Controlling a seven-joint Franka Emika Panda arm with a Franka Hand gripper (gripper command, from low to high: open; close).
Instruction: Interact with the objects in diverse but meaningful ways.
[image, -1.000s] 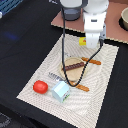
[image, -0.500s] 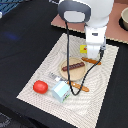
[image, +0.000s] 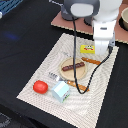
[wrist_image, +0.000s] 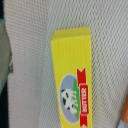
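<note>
A yellow rectangular block (image: 88, 49) with a "butter" label lies on the white placemat (image: 45, 75); it fills the wrist view (wrist_image: 74, 80). My gripper (image: 105, 48) hangs just to the exterior view's right of the block, low over the mat. Its fingers are not clear in either view. A dark brown sausage-like stick (image: 73, 65) lies on a round wooden plate (image: 75, 73). A red tomato-like ball (image: 40, 86) and a pale blue carton (image: 61, 91) sit at the mat's near end.
An orange-handled utensil (image: 91, 61) lies by the plate, and another (image: 77, 86) by the carton. A brown board (image: 65, 22) and a grey pot (image: 124, 17) stand behind the arm. The table is black.
The arm has shifted a little towards the exterior view's right and lower over the mat. The yellow block now shows clear beside it. The other objects have not moved.
</note>
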